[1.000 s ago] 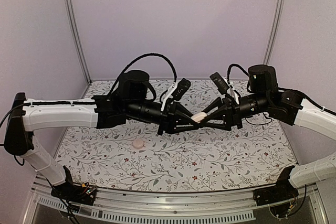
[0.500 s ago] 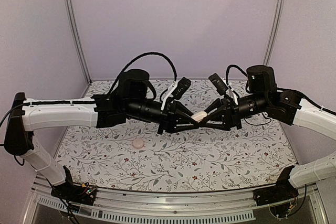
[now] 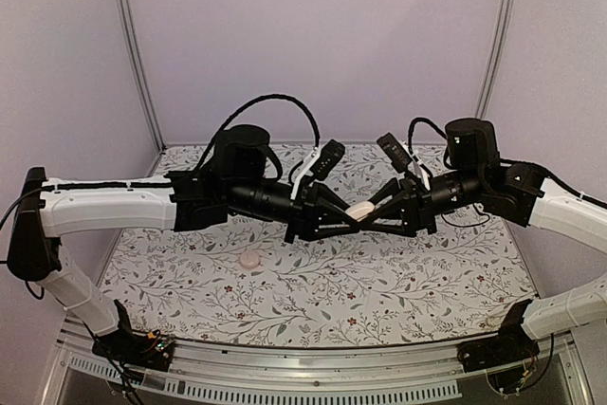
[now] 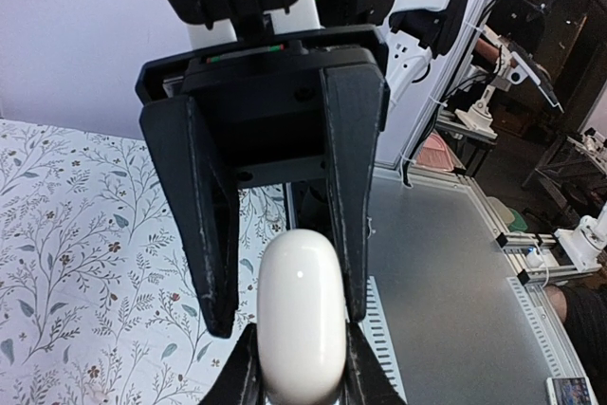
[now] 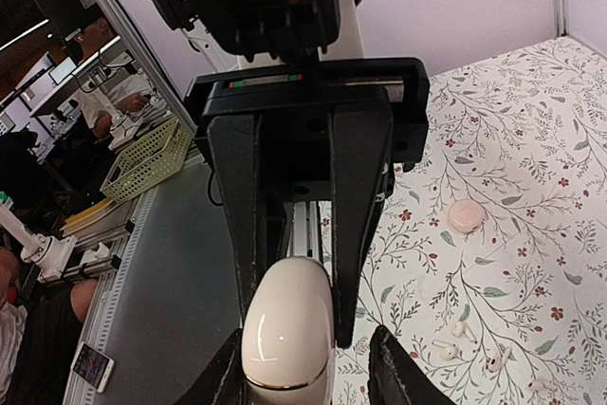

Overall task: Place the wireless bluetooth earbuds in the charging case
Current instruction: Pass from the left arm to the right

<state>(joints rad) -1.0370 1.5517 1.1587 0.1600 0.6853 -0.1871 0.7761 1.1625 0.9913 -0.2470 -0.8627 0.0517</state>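
The left gripper (image 4: 299, 353) is holding the charging case (image 4: 302, 320) in mid-air above the table (image 3: 427, 272), its jaws pressing on both flanks; the right gripper (image 5: 305, 358) is facing it with jaws part-open around the case's other end, one finger standing visibly apart from it; the lid is looking closed; the earbuds (image 3: 249, 259) are lying as small white pieces on the table, well apart; the step in hand is probably opening the case; next, the right fingers are needing purchase on the lid.
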